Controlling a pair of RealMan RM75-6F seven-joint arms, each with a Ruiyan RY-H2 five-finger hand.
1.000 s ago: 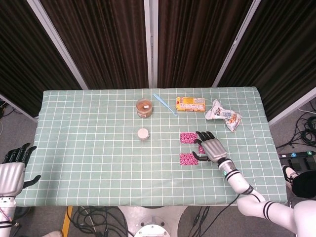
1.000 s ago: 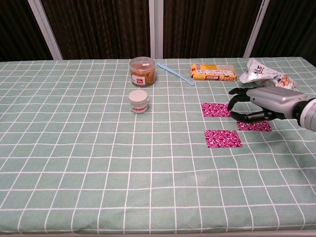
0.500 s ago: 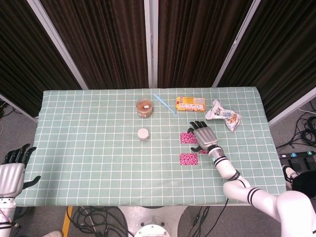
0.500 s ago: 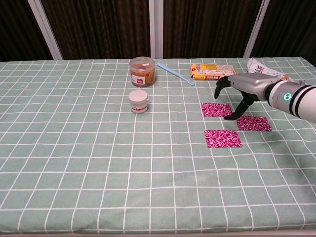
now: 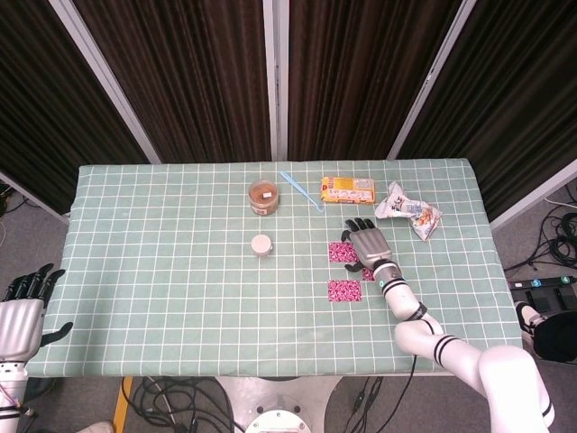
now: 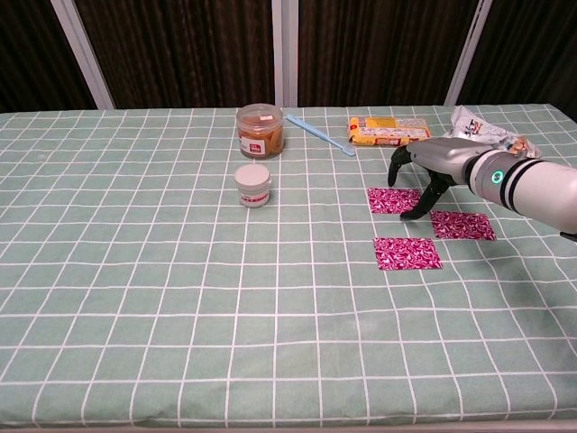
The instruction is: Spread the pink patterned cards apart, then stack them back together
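We see a lab: dark curtains (image 5: 180,72) behind the tabletop (image 5: 162,298), loose cables (image 5: 563,230) on the floor

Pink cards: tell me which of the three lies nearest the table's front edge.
The lone pink card in front of the other two. The far-left card and the right card lie further back, beside the right hand.

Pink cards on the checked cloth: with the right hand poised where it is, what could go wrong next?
The right hand arches over the far pink card, one finger touching down at its edge. Dragging there may wrinkle the tablecloth rather than slide the card. Flat cards give little to grip. A sweep could also nudge the right-side pink card askew.
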